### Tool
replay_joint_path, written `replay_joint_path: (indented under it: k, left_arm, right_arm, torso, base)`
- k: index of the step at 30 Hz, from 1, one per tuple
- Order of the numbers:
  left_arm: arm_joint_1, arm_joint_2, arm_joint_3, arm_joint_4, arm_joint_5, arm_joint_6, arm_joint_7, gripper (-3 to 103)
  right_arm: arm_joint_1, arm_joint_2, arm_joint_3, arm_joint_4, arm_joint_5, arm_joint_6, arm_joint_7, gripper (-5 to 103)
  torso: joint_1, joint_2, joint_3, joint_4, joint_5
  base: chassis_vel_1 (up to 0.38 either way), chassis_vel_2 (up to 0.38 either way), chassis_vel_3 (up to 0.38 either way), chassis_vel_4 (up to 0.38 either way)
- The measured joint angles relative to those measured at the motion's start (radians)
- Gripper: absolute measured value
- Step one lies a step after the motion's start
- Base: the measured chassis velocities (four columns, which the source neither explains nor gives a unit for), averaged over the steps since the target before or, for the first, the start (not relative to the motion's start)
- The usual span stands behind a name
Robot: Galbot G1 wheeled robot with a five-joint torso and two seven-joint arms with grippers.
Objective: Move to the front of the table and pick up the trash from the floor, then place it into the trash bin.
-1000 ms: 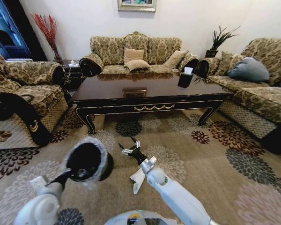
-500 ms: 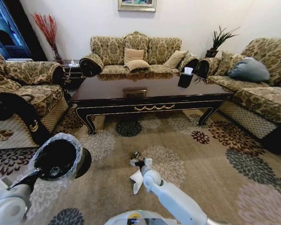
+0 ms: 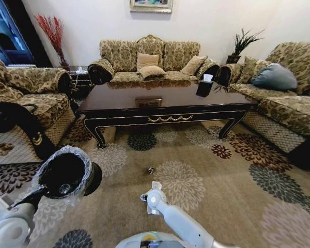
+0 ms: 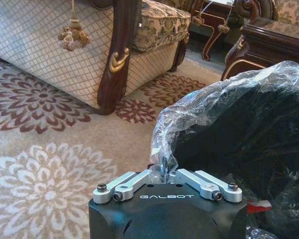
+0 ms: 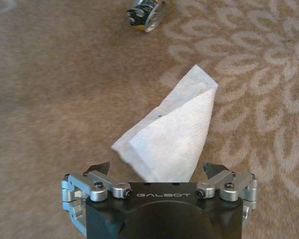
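Note:
My left gripper is shut on the rim and clear liner of the black trash bin, holding the bin tilted above the floor at the lower left. My right gripper points down at the carpet, open. A white tissue lies on the carpet between its spread fingers. In the head view the right wrist covers the tissue. A small crumpled wrapper lies on the carpet just beyond it. The dark wood table stands farther ahead.
Patterned sofas ring the table: an armchair on the left, close to the bin, a sofa behind, another on the right. A black tissue box sits on the table. Open carpet stretches right of the right arm.
The left arm swung the bin to the left, then held it still. The right arm drew back and tipped down over the tissue, which it now hides in the head view.

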Motion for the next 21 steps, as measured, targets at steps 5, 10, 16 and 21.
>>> replay_joint_path:
  k: [5, 10, 16, 21]
  left_arm:
    - [0.008, -0.009, 0.01, -0.012, -0.001, 0.0, 0.0, 2]
    - [0.009, -0.011, 0.013, -0.015, -0.001, 0.0, 0.0, 2]
    - [0.007, -0.014, 0.023, -0.019, 0.002, 0.0, 0.0, 2]
    - [0.01, -0.022, 0.034, -0.025, 0.005, 0.0, -0.001, 2]
  right_arm:
    - [0.007, 0.017, 0.005, -0.057, -0.057, 0.007, -0.041, 100]
    - [0.014, 0.023, 0.002, -0.088, -0.082, 0.007, -0.053, 96]
    - [0.01, 0.016, -0.005, -0.089, -0.102, 0.012, -0.056, 58]
    - [-0.002, 0.01, -0.005, -0.088, -0.123, 0.015, -0.059, 41]
  torso:
    - [0.0, 0.0, 0.0, 0.0, 0.0001]
    - [0.0, 0.0, 0.0, 0.0, 0.0]
    - [0.0, 0.0, 0.0, 0.0, 0.0001]
    - [0.0, 0.0, 0.0, 0.0, 0.0001]
  base:
    - [0.0, 0.0, 0.0, 0.0]
    - [0.0, 0.0, 0.0, 0.0]
    - [0.0, 0.0, 0.0, 0.0]
    - [0.0, 0.0, 0.0, 0.0]
